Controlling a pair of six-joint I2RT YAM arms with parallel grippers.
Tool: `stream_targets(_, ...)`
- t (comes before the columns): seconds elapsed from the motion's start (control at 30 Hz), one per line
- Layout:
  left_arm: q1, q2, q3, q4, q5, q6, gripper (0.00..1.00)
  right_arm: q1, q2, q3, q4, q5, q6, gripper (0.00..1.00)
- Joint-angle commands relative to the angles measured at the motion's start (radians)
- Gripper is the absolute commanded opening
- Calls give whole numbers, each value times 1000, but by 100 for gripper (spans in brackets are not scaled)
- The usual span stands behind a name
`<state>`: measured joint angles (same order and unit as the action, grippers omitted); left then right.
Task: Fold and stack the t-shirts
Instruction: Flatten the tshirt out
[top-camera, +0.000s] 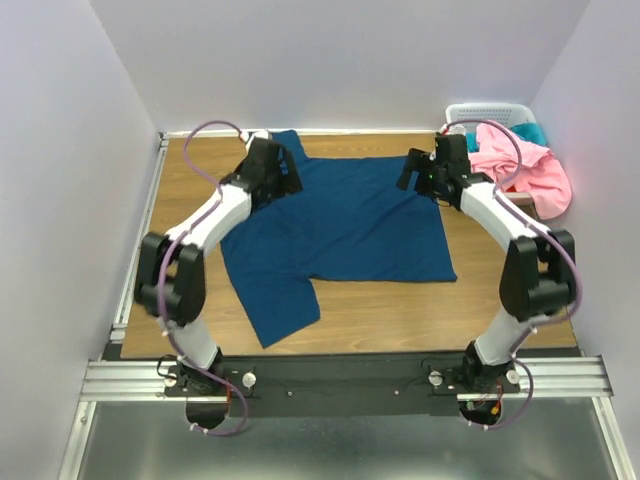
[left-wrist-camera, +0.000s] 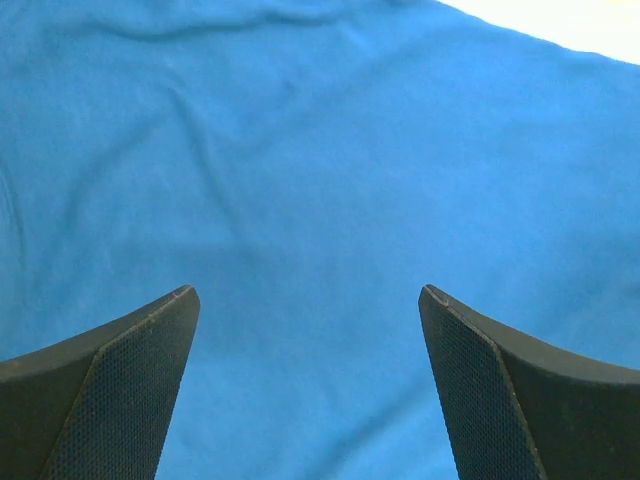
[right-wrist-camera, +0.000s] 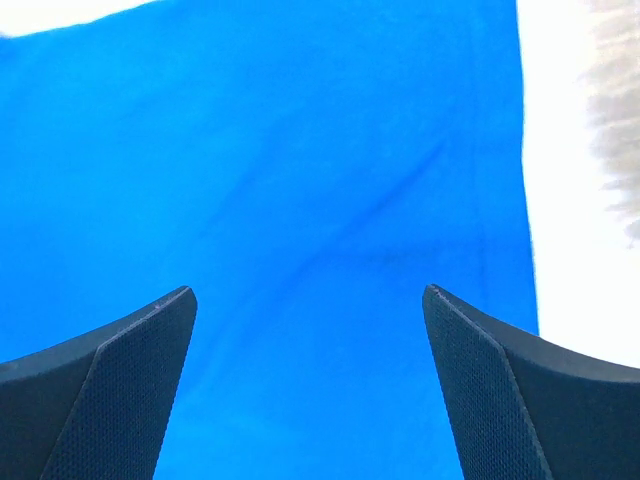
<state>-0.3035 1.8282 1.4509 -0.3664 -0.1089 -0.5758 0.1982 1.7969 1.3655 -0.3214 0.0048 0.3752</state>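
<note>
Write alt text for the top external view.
A blue t-shirt lies spread on a wooden table, the left gripper and right gripper over its far edge. A pink t-shirt spills from a white basket at far right.

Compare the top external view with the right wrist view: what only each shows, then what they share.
Only the top external view shows the overall shape of the dark blue cloth t-shirt spread flat on the wooden table, the left gripper over its far left part, and the crumpled pink t-shirt by the white slatted plastic basket. Only the right wrist view shows the textured black fingers wide apart and the shirt's straight edge up close. Both show the blue shirt under the right gripper.
</note>
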Motion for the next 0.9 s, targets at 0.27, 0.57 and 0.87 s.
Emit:
stream_targets(0.27,-371,-424,-671,-236,-236,-428,98,10,-372,-379,120,-98,149,100)
stream_targets(0.57,-496,-684,-787,-321,-164,-640,98,10,-403,-407,122,-100,137,100)
stream_targets(0.87,-588,-710,-828,-368,-29,-691,98,10,-393,-411,122,-98,133,100)
